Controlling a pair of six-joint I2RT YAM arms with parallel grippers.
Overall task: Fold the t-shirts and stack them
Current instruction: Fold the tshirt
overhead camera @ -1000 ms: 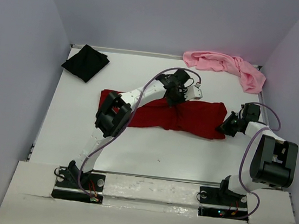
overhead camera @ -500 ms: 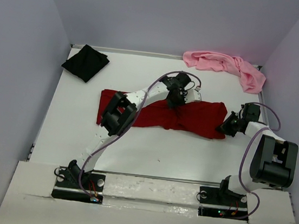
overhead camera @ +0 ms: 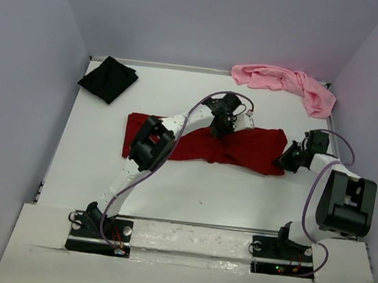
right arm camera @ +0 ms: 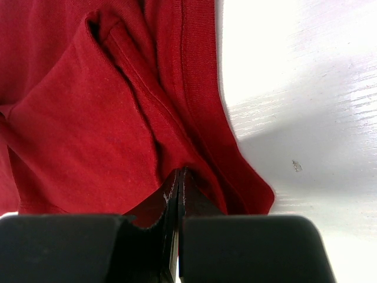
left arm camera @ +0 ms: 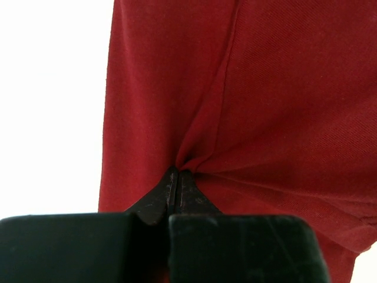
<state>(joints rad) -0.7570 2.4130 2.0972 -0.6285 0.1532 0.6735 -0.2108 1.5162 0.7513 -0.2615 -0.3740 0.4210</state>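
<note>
The dark red t-shirt (overhead camera: 189, 143) lies as a long folded strip across the middle of the white table. My left gripper (overhead camera: 223, 130) is shut on its far edge near the middle, the cloth puckering at the tips (left arm camera: 175, 171). My right gripper (overhead camera: 286, 162) is shut on the shirt's right end, the jaws pinching a fold (right arm camera: 178, 172). The black t-shirt (overhead camera: 108, 79) lies folded at the far left. The light pink t-shirt (overhead camera: 286, 83) lies crumpled at the far right corner.
Grey walls close in the table (overhead camera: 189, 197) on three sides. The left arm reaches diagonally over the red shirt's left half. The arm bases stand at the near edge.
My left gripper has drawn slightly toward the near side and down onto the red shirt, bunching its far edge. The right arm has not moved.
</note>
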